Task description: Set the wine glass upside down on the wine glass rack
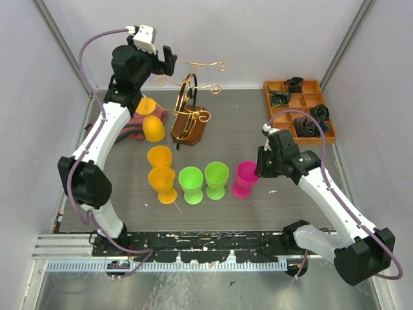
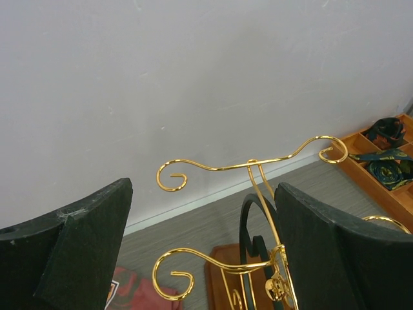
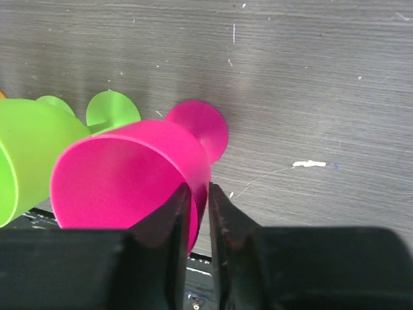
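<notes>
Right wrist | right hand (image 3: 199,194) pinches pink glass (image 3: 122,174) rim | left hand (image 2: 203,187) spread beside rack (image 2: 251,163)

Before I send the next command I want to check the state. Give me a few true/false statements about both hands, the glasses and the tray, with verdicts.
1. The right hand is clamped on the rim of the pink glass. True.
2. The left hand holds an orange glass. False: it is open and empty, facing the rack.
3. Two green glasses stand between the orange glasses and the pink glass. True.
4. The orange tray sits at the table's near left corner. False: it is at the far right.
</notes>
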`<state>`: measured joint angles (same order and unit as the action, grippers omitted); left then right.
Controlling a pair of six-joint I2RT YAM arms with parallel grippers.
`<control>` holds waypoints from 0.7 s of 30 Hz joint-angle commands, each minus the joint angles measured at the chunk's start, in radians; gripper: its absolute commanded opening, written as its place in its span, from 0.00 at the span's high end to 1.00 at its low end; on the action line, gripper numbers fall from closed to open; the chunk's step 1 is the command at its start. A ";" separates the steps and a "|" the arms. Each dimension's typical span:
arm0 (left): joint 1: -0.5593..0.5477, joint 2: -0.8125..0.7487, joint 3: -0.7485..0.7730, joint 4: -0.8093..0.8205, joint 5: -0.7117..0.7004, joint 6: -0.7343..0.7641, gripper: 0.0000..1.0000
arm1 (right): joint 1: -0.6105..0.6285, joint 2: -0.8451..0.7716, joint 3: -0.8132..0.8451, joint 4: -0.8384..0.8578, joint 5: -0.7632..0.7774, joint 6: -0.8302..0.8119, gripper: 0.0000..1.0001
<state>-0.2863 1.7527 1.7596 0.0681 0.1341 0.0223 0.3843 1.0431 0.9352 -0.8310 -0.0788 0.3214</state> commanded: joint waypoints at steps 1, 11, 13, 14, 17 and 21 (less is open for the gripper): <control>-0.002 -0.034 -0.003 -0.002 -0.024 0.010 0.02 | 0.004 0.010 0.072 0.016 0.083 -0.008 0.82; -0.002 -0.015 0.086 -0.089 -0.138 0.009 0.02 | 0.005 0.131 0.515 -0.119 0.663 -0.082 1.00; -0.002 -0.011 0.119 -0.136 -0.149 0.004 0.02 | 0.005 0.199 0.620 -0.086 0.853 -0.156 1.00; -0.001 -0.009 0.141 -0.164 -0.155 -0.002 0.02 | 0.003 0.232 0.658 -0.044 0.933 -0.199 1.00; 0.004 0.006 0.226 -0.273 -0.192 -0.082 0.02 | -0.003 0.270 0.678 0.290 0.972 -0.372 1.00; 0.048 0.017 0.319 -0.395 -0.205 -0.287 0.02 | -0.008 0.263 0.575 0.760 0.780 -0.438 1.00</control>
<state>-0.2787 1.7653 1.9991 -0.1913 -0.0292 -0.0685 0.3775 1.3132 1.5616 -0.5850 0.7403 0.0235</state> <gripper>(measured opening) 0.979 0.044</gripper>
